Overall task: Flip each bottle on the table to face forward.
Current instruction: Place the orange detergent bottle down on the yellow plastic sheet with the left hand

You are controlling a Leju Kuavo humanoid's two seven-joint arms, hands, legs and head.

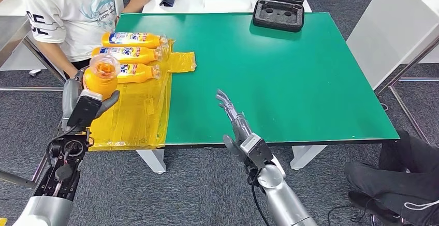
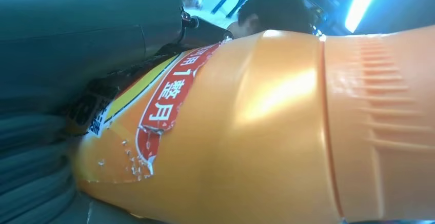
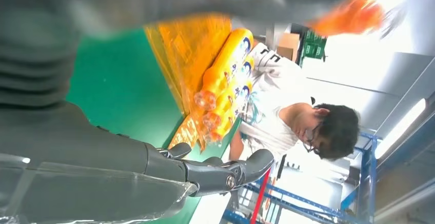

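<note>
One bottle (image 1: 101,75) hiding left hand (image 1: 85,104), apparently gripped

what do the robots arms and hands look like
Both arms are silver tubes with black joint housings and loose black cables at the wrists. The left hand has a grey palm cover under a black block. The right hand has slim, dark grey segmented fingers and a grey metallic wrist block.

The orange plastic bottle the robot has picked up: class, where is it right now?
The orange plastic bottle sits in the left hand, raised over the table's left edge, just before three bottles lying on yellow plastic sheet.
</note>
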